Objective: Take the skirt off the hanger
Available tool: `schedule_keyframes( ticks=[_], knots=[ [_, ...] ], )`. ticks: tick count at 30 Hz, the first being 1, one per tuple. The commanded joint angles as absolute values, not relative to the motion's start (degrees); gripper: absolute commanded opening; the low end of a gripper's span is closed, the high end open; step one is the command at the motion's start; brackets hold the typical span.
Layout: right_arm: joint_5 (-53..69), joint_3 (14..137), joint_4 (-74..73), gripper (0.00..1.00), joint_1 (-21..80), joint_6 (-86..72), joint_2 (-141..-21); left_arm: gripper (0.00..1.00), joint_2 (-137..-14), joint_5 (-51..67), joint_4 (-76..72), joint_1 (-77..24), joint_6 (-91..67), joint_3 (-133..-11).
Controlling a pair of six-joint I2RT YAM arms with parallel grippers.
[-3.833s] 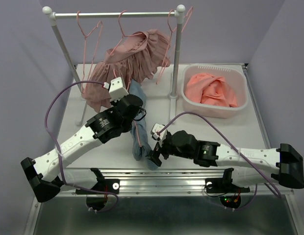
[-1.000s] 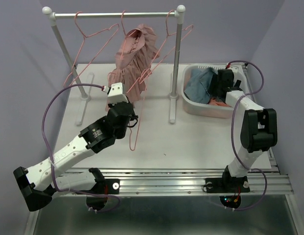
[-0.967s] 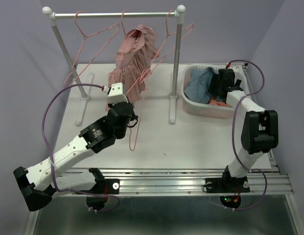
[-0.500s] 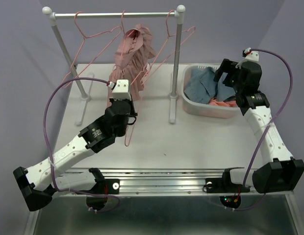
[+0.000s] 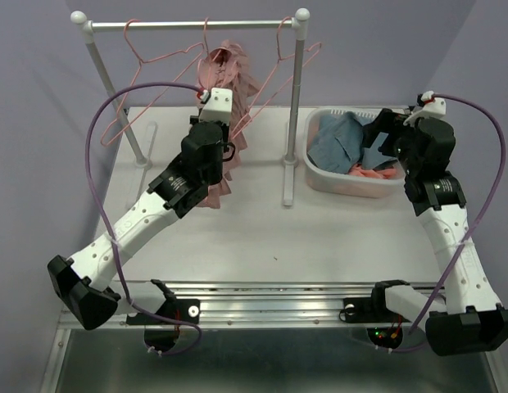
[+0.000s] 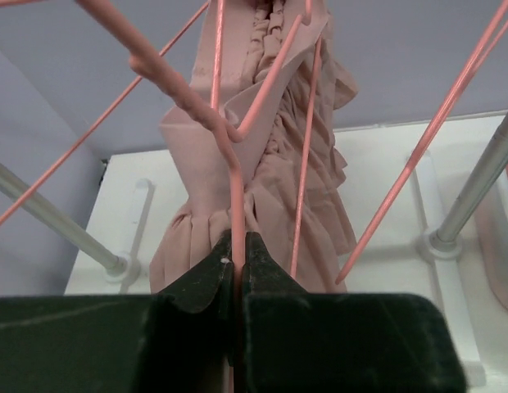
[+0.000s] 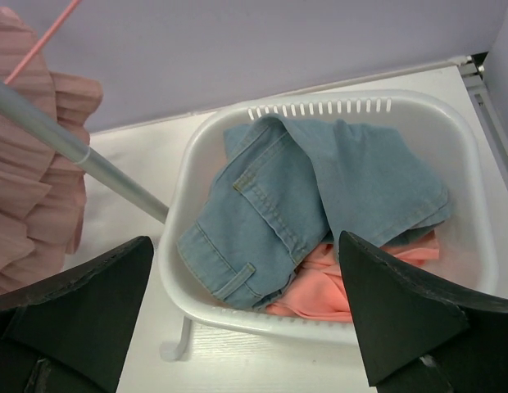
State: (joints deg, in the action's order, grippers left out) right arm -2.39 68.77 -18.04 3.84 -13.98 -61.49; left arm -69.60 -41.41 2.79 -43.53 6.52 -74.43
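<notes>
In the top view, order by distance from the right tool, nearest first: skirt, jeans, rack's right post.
1. jeans, in the basket, beside the right tool.
2. rack's right post, left of the basket.
3. skirt, hanging farther left.

the left arm [image 5: 147, 221] stretches forward and up from its base at the near left, and the left gripper [image 6: 236, 266] has its jaws pressed together on a wire of the hanger [image 6: 237, 205]. the right arm [image 5: 451, 237] rises steeply at the right, wrist bent leftward; the right gripper [image 7: 246, 246] hangs spread wide, holding nothing.
</notes>
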Motion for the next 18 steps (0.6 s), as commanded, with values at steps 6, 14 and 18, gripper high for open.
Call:
schedule_keyframes(
  ticks=[6,14,18],
  knots=[
    [-1.1,67.0,-14.2,1.00,4.0,-14.4,-58.0,0.00,-79.4,-37.1,-7.0,-42.5,23.2,-89.9],
    [-4.3,66.4,-14.7,1.00,4.0,-14.0,-57.8,0.00,-88.9,-39.8,-10.1,-41.7,20.9,-101.9],
    [-5.5,66.3,-14.7,1.00,4.0,-13.9,-56.8,0.00,-96.2,-42.1,-10.3,-41.5,21.3,-110.8]
  ],
)
